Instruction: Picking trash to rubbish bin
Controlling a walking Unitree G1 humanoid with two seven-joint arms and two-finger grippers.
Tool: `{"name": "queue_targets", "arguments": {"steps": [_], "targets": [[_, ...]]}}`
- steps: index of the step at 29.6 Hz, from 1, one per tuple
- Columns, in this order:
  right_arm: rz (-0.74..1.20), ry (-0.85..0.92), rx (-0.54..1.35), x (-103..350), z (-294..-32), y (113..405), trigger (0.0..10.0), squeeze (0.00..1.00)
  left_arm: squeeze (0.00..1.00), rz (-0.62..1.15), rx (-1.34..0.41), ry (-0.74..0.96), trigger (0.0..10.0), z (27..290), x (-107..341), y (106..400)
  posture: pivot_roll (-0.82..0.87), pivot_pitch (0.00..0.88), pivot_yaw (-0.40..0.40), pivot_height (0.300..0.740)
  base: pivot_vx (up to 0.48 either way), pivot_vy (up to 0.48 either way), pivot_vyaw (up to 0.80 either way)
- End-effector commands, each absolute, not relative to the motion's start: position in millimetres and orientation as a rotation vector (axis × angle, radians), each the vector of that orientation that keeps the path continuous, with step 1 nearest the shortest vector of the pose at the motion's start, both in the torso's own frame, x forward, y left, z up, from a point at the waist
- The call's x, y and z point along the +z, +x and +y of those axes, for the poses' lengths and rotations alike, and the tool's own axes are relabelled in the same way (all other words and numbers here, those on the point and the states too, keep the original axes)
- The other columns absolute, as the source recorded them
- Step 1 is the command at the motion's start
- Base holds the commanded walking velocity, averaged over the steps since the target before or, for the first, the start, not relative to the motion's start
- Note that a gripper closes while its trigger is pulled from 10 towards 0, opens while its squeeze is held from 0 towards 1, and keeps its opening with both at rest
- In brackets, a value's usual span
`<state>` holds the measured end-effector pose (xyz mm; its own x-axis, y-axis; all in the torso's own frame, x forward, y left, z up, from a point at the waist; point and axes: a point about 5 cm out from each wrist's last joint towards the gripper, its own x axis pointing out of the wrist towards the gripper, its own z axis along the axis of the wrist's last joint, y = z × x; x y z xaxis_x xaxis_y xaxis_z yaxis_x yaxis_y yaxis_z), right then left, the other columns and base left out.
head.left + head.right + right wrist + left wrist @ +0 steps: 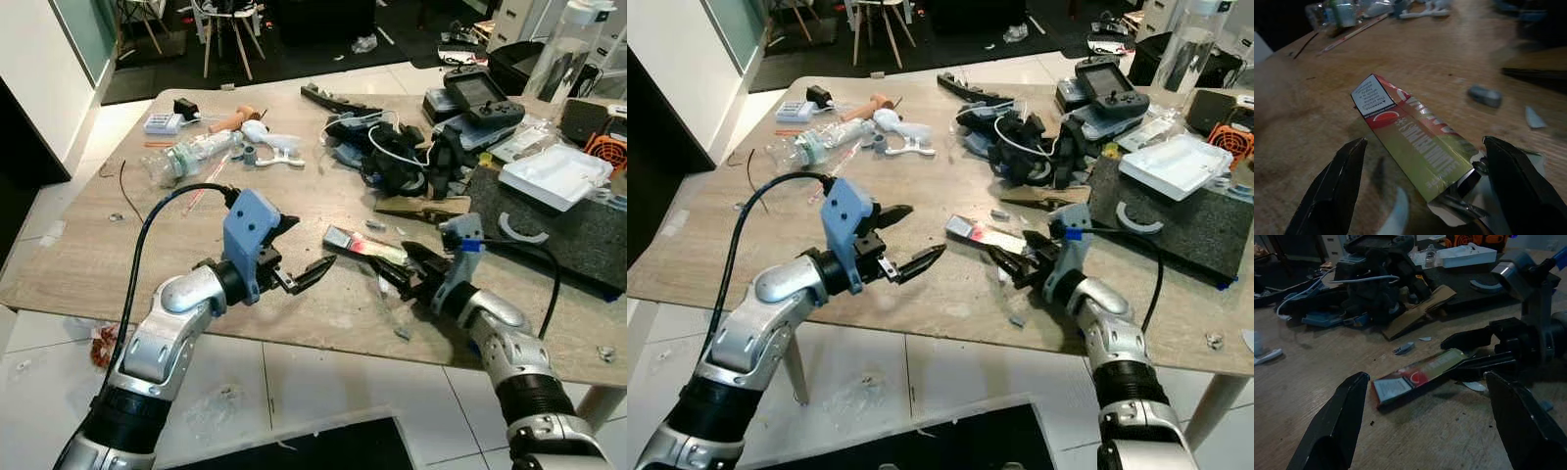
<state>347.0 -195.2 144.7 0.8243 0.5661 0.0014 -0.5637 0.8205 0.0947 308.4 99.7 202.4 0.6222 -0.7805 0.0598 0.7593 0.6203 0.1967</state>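
Note:
A red and green carton (361, 245) lies on the wooden table (88, 245) near its front edge. My right gripper (397, 264) is open and low over the table at the carton's right end, one finger on each side of it. In the right wrist view the carton (1415, 142) runs from between the two fingers (1327, 191) out over the wood. My left gripper (312, 241) hangs open just left of the carton's other end, apart from it. The left wrist view has the carton (1420, 374) ahead, with the right gripper's black fingers (1484, 367) at its far end.
Small scraps (402, 333) lie by the table's front edge. Behind are a cardboard piece (411, 206), a tangle of cables and black gear (392, 157), a clear plastic bottle (186, 157), a white tray (554, 174) on a dark mat (568, 230), and a crumpled wrapper (98, 343) on the floor.

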Motion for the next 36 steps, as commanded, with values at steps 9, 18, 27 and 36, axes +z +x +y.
{"name": "queue_targets", "arguments": {"steps": [9, 18, 27, 36], "targets": [[0.024, -0.073, 0.59, 161.4, -189.1, 349.5, 10.0, 0.0, 0.0, -0.126, -0.888, 0.17, 10.0, 103.7, 200.3, 308.0, 0.0, 0.175, 0.106, 0.74, 0.0, 0.0, 0.0], [0.147, -0.207, 0.515, 145.0, -204.2, 353.8, 10.0, 0.0, 0.0, -0.126, -0.899, 0.162, 10.0, 100.7, 199.6, 307.1, 0.0, 0.174, 0.106, 0.74, 0.0, 0.0, 0.0], [0.183, -0.185, 0.59, 130.7, -205.4, 350.6, 7.1, 0.0, 0.0, -0.122, -0.925, 0.156, 10.0, 98.2, 199.7, 304.6, 0.01, 0.171, 0.1, 0.74, 0.0, 0.0, 0.0], [0.19, -0.166, 0.608, 124.2, -203.7, 348.4, 0.0, 0.0, 0.0, -0.122, -0.925, 0.161, 10.0, 98.5, 199.6, 304.2, 0.01, 0.164, 0.101, 0.74, 0.0, 0.0, 0.0]]}}
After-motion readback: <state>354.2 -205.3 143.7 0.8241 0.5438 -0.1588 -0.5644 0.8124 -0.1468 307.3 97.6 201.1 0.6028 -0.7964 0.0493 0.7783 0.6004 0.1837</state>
